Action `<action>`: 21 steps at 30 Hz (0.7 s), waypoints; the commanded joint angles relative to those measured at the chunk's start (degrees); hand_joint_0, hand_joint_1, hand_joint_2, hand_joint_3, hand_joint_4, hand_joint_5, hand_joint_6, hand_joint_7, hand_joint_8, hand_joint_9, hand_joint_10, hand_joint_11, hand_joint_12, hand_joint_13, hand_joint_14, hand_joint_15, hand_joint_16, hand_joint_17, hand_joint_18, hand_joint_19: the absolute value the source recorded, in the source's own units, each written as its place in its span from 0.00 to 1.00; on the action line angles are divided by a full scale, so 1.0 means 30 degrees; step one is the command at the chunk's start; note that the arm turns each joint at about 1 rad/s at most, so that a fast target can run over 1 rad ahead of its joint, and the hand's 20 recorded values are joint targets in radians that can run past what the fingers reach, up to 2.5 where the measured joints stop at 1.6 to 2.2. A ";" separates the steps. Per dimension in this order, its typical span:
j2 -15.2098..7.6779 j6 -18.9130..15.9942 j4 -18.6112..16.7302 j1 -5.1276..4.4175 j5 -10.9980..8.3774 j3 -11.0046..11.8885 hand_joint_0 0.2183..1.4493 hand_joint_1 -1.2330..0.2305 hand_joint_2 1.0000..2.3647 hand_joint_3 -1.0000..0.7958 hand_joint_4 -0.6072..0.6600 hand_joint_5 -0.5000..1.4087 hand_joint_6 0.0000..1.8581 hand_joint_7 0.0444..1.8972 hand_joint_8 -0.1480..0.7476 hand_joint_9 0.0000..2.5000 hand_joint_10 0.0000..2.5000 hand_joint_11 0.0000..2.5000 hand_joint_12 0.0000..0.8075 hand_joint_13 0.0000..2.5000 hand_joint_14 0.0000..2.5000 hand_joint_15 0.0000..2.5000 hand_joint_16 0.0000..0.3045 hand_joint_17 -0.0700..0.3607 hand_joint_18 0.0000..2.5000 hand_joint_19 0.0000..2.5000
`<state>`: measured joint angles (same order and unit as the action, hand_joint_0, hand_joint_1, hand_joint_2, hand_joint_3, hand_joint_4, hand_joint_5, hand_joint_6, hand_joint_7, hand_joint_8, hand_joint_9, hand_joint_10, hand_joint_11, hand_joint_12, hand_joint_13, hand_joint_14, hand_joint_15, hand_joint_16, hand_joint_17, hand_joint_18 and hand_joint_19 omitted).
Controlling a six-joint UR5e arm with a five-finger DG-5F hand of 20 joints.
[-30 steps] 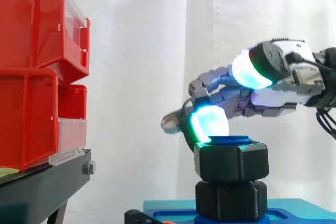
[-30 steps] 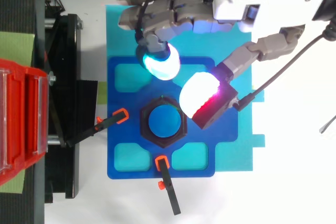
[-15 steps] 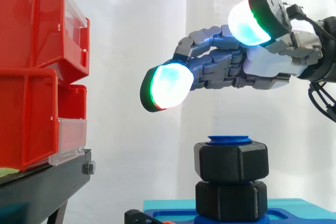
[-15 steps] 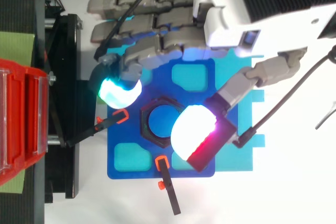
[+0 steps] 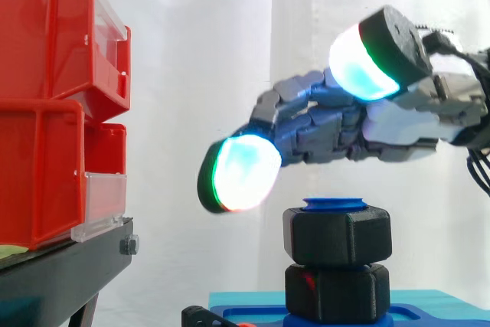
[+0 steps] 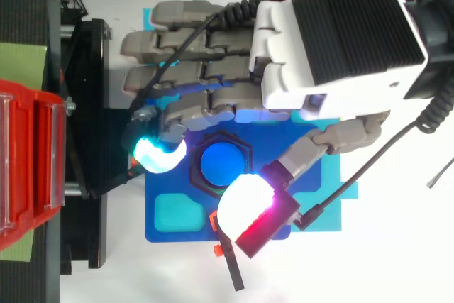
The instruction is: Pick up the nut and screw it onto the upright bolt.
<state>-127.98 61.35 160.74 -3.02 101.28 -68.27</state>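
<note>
While poised with the hand [image 5: 383,132] open and empty just above the nut [image 5: 337,237], already seated on the blue tip of the upright bolt [image 6: 221,164], centre over the hex, lower straight, pinch opposite flats, then turn level to avoid cross-threading.

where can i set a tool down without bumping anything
In the top view, bare white tabletop lies right of the teal mat and beyond the black orange-tipped clamp. Crowded: the robot hand hangs above the black hexagonal nut on the blue bolt; the black stand with red plastic bins hems the left.
</note>
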 commanded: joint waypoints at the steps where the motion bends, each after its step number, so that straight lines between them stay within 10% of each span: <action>1: 0.0003 -0.0060 -0.0816 -0.0135 -0.0215 -0.0740 0.22 0.77 0.00 0.28 0.62 0.16 0.27 0.36 0.39 0.07 0.00 0.00 0.40 0.02 0.00 0.00 0.15 0.40 0.00 0.00; 21: 0.0003 0.0028 -0.1138 -0.0135 -0.0244 -0.0916 0.22 0.76 0.00 0.28 0.65 0.18 0.27 0.42 0.41 0.09 0.00 0.00 0.40 0.03 0.00 0.00 0.14 0.39 0.00 0.00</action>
<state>-127.97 60.92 157.27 -3.52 100.56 -70.58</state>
